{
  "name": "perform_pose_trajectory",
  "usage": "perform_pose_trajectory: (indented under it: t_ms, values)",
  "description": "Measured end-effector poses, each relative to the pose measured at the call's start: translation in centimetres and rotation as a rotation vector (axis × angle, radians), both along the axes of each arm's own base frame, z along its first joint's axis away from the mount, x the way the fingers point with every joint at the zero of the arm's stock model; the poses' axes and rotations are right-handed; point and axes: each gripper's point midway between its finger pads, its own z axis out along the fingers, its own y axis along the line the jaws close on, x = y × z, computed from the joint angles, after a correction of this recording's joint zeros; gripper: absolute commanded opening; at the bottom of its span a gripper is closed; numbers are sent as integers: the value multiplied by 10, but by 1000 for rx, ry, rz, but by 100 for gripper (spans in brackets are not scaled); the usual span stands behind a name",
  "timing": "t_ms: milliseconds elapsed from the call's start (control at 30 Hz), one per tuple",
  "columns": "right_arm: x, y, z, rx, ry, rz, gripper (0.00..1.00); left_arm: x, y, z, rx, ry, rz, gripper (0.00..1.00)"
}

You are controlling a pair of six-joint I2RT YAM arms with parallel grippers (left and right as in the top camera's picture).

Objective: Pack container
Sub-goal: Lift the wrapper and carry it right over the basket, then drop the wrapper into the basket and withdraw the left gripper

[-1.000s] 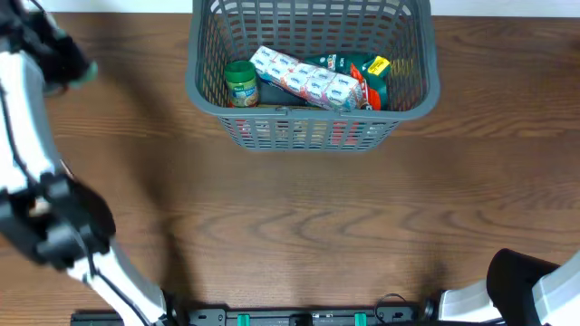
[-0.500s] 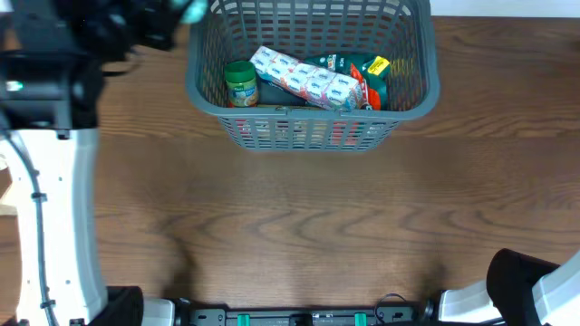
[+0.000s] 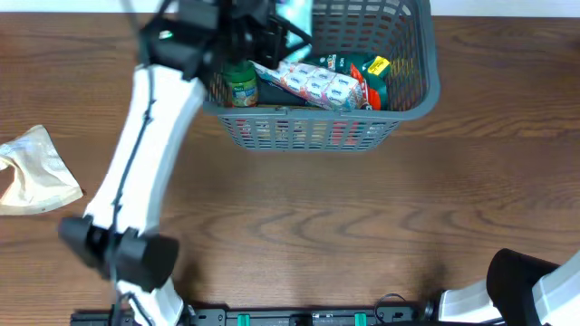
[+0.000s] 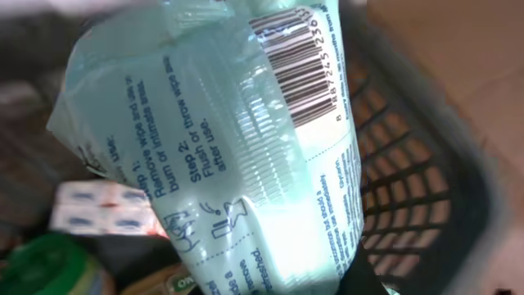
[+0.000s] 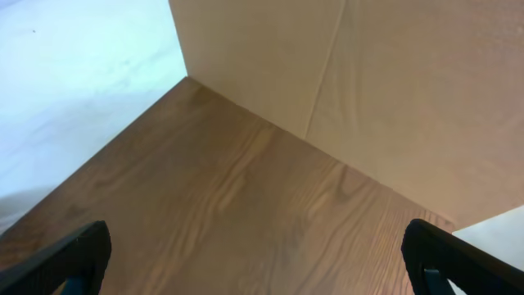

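Several items lie in your basket [image 3: 317, 131] at the table's far edge, among them jar [image 3: 241, 83], cartons [image 3: 308, 80], pouch [image 3: 362, 68]. Your left gripper [image 3: 281, 27] clamps a wipes pack [image 4: 237, 147] over its left end. Your right gripper [image 5: 262, 262] is spread apart. A crumpled bag [image 3: 36, 172] lies well left.

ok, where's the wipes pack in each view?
Overhead: wipes pack at the top edge, above the left half of the basket.
Left wrist: wipes pack fills the middle of the frame, barcode at the top.
Right wrist: not in it.
Shared landmark: the basket, whose slotted wall runs down the right in the left wrist view.
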Motion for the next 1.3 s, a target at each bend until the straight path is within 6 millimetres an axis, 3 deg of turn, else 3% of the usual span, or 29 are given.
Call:
perform_pose_trajectory:
  t_ms: [200,433,533,567,667,1067,1167,1300]
  values:
    - [0,0,0,0,0,0,99,18,-10,-58,76,94,16,6]
    - [0,0,0,0,0,0,99,23,-6,-99,138,181,37,8]
    - [0,0,0,0,0,0,99,23,-6,-104,145,193,36,72]
    - [0,0,0,0,0,0,99,23,-6,-104,145,193,35,85]
    - [0,0,0,0,0,0,99,23,-6,-104,144,193,37,96]
    - [0,0,0,0,0,0,99,22,-4,-98,139,183,41,99]
    - [0,0,0,0,1,0,99,23,6,-80,136,154,82,99]
    - [0,0,0,0,0,0,99,22,39,-22,120,41,199,100]
